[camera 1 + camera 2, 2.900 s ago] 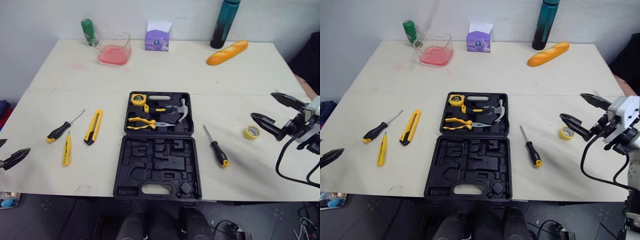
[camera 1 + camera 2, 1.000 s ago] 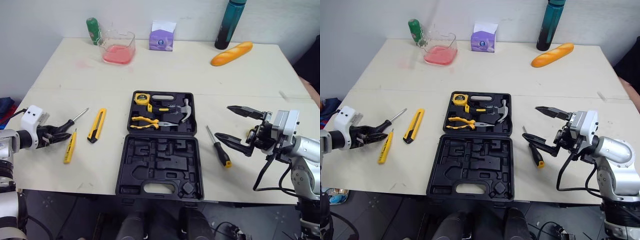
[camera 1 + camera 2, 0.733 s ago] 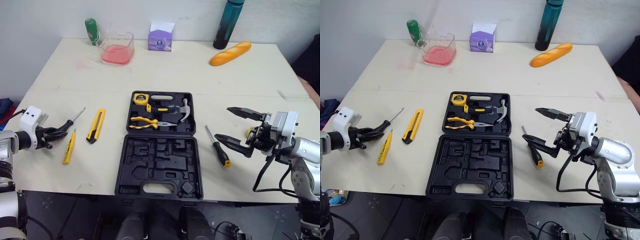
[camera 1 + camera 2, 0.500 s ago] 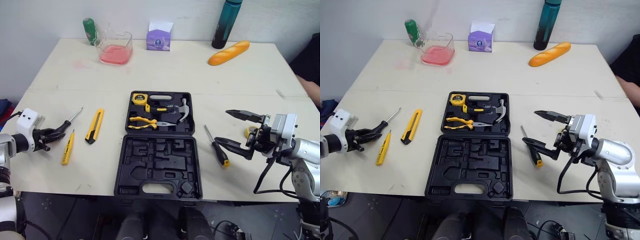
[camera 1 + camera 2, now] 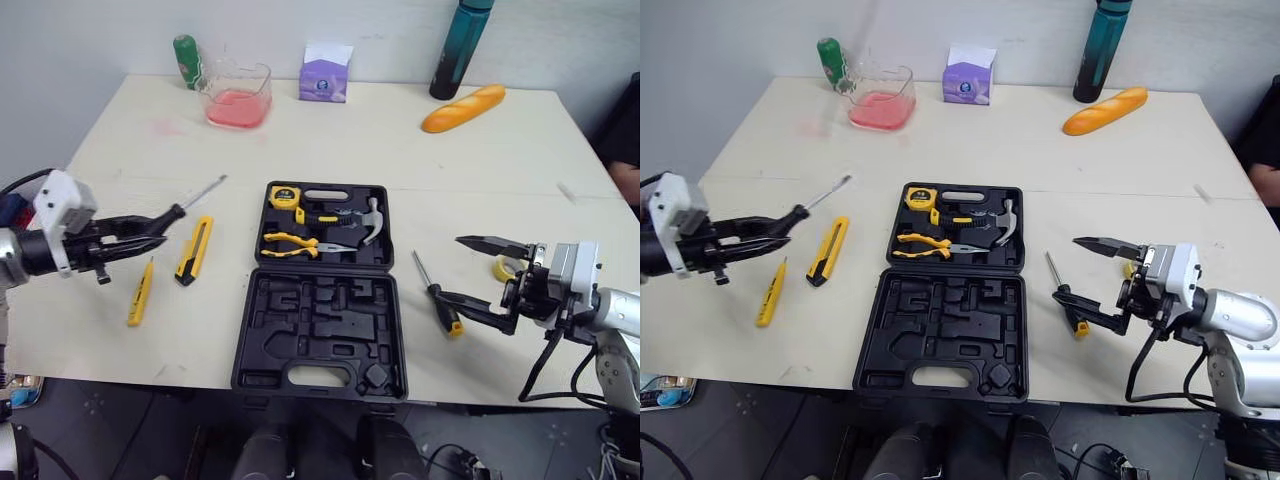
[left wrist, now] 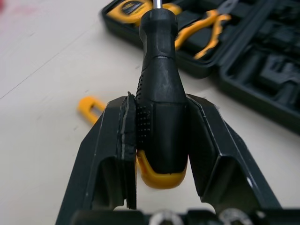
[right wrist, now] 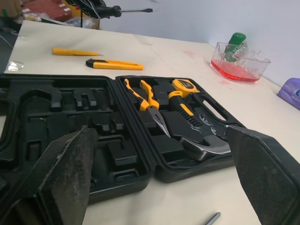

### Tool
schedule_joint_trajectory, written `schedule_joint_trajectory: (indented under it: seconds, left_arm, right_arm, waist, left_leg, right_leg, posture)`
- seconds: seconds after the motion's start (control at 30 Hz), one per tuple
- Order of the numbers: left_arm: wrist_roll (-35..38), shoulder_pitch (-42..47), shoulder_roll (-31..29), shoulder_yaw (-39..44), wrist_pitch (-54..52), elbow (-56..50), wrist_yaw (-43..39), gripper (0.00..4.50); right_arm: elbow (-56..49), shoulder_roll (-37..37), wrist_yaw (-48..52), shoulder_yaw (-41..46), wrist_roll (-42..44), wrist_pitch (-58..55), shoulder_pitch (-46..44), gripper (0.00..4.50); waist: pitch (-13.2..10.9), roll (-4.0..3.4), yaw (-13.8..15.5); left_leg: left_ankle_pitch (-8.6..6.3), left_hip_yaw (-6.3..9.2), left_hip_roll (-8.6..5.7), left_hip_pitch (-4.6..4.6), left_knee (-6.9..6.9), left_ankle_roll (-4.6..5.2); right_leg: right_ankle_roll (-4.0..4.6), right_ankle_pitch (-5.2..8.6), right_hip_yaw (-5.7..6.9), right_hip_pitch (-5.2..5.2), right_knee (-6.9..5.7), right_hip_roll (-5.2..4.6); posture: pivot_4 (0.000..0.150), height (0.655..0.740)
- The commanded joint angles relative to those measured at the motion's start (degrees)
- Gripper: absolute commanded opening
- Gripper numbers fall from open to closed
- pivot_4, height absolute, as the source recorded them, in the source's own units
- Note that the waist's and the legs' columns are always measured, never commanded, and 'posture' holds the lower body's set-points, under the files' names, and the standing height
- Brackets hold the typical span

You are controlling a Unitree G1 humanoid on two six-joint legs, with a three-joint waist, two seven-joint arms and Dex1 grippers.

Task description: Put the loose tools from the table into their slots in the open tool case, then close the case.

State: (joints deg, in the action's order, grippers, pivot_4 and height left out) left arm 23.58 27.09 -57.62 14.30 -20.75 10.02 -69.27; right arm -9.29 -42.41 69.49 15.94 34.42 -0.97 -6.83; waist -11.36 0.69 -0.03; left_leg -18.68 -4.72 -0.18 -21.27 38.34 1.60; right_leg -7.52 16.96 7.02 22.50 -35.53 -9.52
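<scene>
The left gripper point(image 5: 150, 232), at 9 o'clock from the tool case point(image 5: 318, 322), has its jaws clamped on the black handle of the held screwdriver point(image 6: 161, 108). It carries the tool raised off the counter point(image 5: 400, 150), steel shaft pointing toward 2 o'clock and the yellow butt end tucked back between the 2 fingers. The case lies open and flat at the near middle of the counter. Its far half holds a tape measure point(image 5: 281, 196), pliers point(image 5: 290, 243) and a hammer point(image 5: 368, 222), while its near half shows bare moulded slots, with the carry handle at its 6 o'clock edge. Just beside the case at 9 o'clock lies the yellow knife point(image 5: 192, 251), and at 8 o'clock from the knife, near it, lies the small yellow screwdriver point(image 5: 139, 293); both rest on the counter, apart from each other. The right gripper point(image 5: 450, 268) sits at 3 to 4 o'clock from the case with its jaws spread wide and nothing between them. The loose screwdriver point(image 5: 453, 324) lies on the counter at 3 o'clock from the case, its tip toward 11 o'clock. The gripper's lower finger point(image 5: 475, 308) reaches to its handle, though whether it touches is hard to tell. The yellow tape roll point(image 5: 503, 268) lies at 3 o'clock from that screwdriver, partly hidden behind the right gripper. Along the far edge stand a green bottle point(image 5: 186, 62) and a glass container point(image 5: 238, 95) at 11 o'clock, a purple box point(image 5: 325, 74) at 12 o'clock, and a teal bottle point(image 5: 450, 50) with a bread loaf point(image 5: 463, 106) at 1 o'clock.
</scene>
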Motion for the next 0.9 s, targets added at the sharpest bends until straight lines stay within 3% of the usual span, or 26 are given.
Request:
schedule_joint_trajectory:
  seconds: [0.03, 0.27, 0.43, 0.7, 0.9]
  left_arm:
    - [1.7, 3.2, 0.0, -3.7, -2.7, -7.0, -1.8, 1.04]
    - [-4.6, 9.8, 1.5, -17.0, -3.4, -14.0, -3.4, 1.04]
    - [-6.0, 15.0, 3.6, -23.4, -10.7, -18.7, -2.6, 1.04]
    - [-14.8, 22.3, 8.2, -35.2, -16.8, -20.5, -1.1, 1.04]
    - [-21.7, 25.9, 11.6, -41.3, -15.1, -17.3, -0.3, 1.04]
  right_arm:
    - [-2.9, -1.9, 1.1, 1.5, 1.8, -1.5, 1.5, 4.50]
    - [-4.3, -4.4, 1.3, 2.3, 0.4, -3.1, 4.8, 4.50]
    - [-4.6, -5.0, -0.2, 3.3, -0.1, -3.6, 6.3, 4.50]
    - [-6.4, -4.7, -1.2, 3.0, -0.4, -4.2, 7.5, 4.50]
    - [-7.4, -4.8, -1.6, 2.4, -0.5, -5.0, 6.8, 4.50]
  waist:
    - [0.0, 0.00, 0.0]
    - [0.0, 0.01, 0.2]
    - [0.0, 0.04, 0.2]
    - [0.0, 0.05, 1.1]
    - [0.0, 0.06, 1.5]
  left_leg:
    - [0.00, 0.00, -0.01, -0.01, -0.01, 0.00]
    - [0.00, -0.02, -0.02, -0.01, 0.03, 0.00]
    - [0.00, -0.02, -0.01, -0.04, 0.06, 0.00]
    - [-0.03, 0.02, -0.01, -0.11, 0.30, 0.06]
    - [-0.09, 0.12, 0.00, -0.27, 0.57, 0.13]
  right_leg:
    - [0.00, 0.00, 0.00, 0.00, 0.01, 0.00]
    - [0.00, 0.00, -0.01, -0.02, 0.02, 0.04]
    - [0.00, 0.00, -0.03, -0.01, 0.05, 0.06]
    - [0.00, 0.00, -0.02, -0.05, 0.01, 0.08]
    - [-0.01, 0.00, 0.06, -0.05, 0.02, 0.09]
  posture:
    - [0.150, 0.7400]
    - [0.150, 0.7400]
    - [0.150, 0.7400]
    - [0.150, 0.7400]
    - [0.150, 0.7400]
